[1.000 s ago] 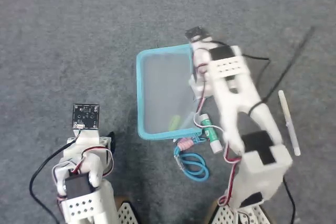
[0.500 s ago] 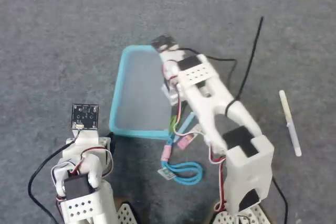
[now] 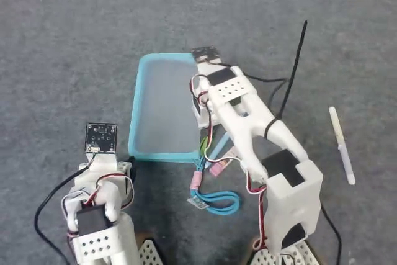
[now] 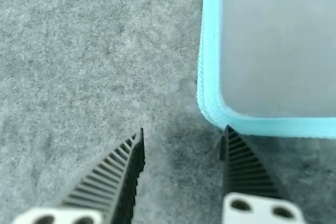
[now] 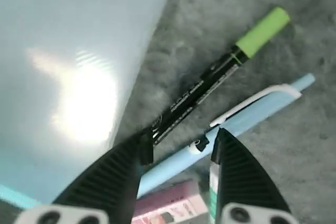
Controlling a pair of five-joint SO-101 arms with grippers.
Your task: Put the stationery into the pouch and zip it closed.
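The pouch [image 3: 162,108] is clear with a teal edge and lies flat mid-table. My right arm [image 3: 234,98] lies along its right side. My right gripper [image 5: 179,142] is open, and the ends of a black marker with a green cap [image 5: 210,72] and a light blue pen [image 5: 247,111] lie between its fingertips, beside the pouch [image 5: 68,66]. A pink eraser [image 5: 168,205] lies closer in. In the high view the marker [image 3: 203,147], blue pen [image 3: 218,147] and eraser [image 3: 218,167] lie outside the pouch's right edge. My left gripper [image 4: 182,137] is open over the carpet just short of the pouch corner [image 4: 210,103].
A white pen [image 3: 341,144] lies alone on the carpet to the right. A blue looped strap [image 3: 218,203] with a pink tag trails from the pouch's near corner between the two arm bases. A black cable [image 3: 291,79] runs off the right arm. Grey carpet lies bare on the left.
The right arm swung left and dragged the pouch leftward. The strap shifted with it. The left arm and the white pen stayed put.
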